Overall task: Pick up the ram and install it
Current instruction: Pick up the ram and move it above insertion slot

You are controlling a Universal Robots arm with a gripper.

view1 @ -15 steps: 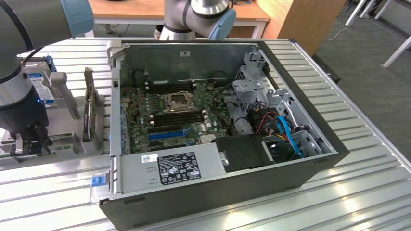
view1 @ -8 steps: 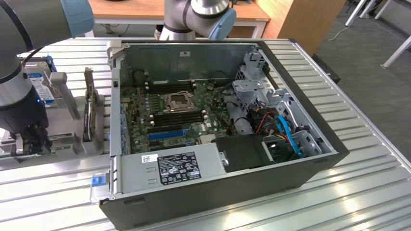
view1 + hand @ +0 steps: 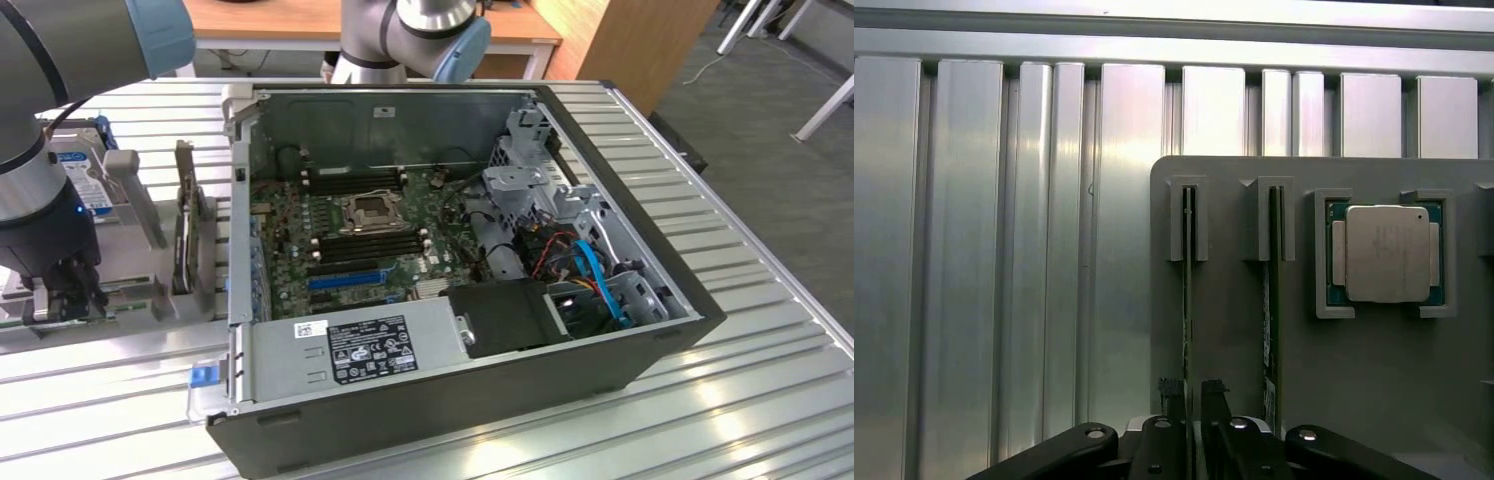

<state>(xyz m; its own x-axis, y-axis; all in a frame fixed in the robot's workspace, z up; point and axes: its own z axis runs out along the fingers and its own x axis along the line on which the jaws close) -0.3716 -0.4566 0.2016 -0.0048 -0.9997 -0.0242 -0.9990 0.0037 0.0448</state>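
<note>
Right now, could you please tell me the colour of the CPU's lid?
The CPU lid is silver; wrist view.

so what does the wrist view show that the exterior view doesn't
Wrist view: the ram stick at the gripper, and a second stick, both standing on edge in a grey holder, with a processor chip seated beside them.
Exterior view: the open computer case with its motherboard, power supply and blue cable, plus the arm.
Both: the gripper down at the holder, on the ribbed metal table.
</note>
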